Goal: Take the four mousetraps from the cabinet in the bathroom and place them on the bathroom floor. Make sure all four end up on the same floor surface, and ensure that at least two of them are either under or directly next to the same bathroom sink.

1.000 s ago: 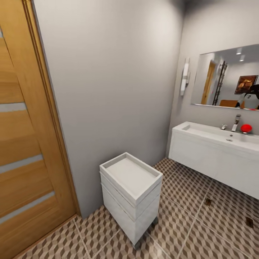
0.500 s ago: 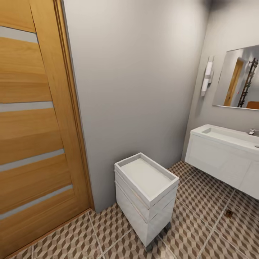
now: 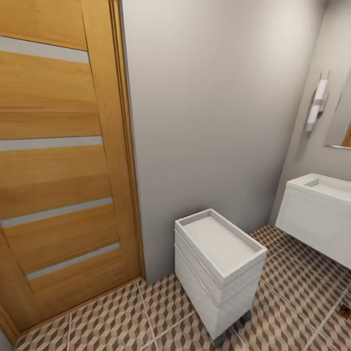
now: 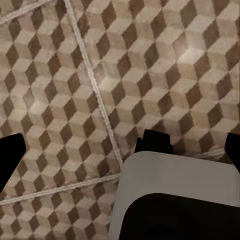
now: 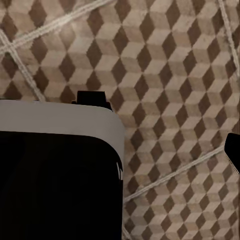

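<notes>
One mousetrap lies on the floor near the sink, at the lower right edge of the head view; the other mousetraps and the cabinet are out of view. The bathroom sink (image 3: 319, 214), a wide white wall-hung basin, shows its near end at the right edge of the head view. The cube-patterned bathroom floor (image 3: 297, 292) runs under it. In the left wrist view my left gripper (image 4: 125, 157) is open, its dark fingertips (image 4: 10, 157) far apart over bare floor (image 4: 65, 100). My right gripper (image 5: 120, 155) looks open in the right wrist view, with one fingertip (image 5: 234, 152) over the floor (image 5: 165, 75) and nothing held.
A small white two-drawer unit on wheels (image 3: 219, 273) stands against the grey wall (image 3: 214, 112). A wooden door with pale strips (image 3: 58, 170) is at left. A wall lamp (image 3: 316, 108) and a mirror edge (image 3: 341, 126) hang above the sink. My own grey-and-black base (image 4: 175, 200) shows below both wrists.
The head camera has swung left: the door takes up more of the picture, while the drawer unit, sink and mirror have slid right. The tap and a red object have left the frame.
</notes>
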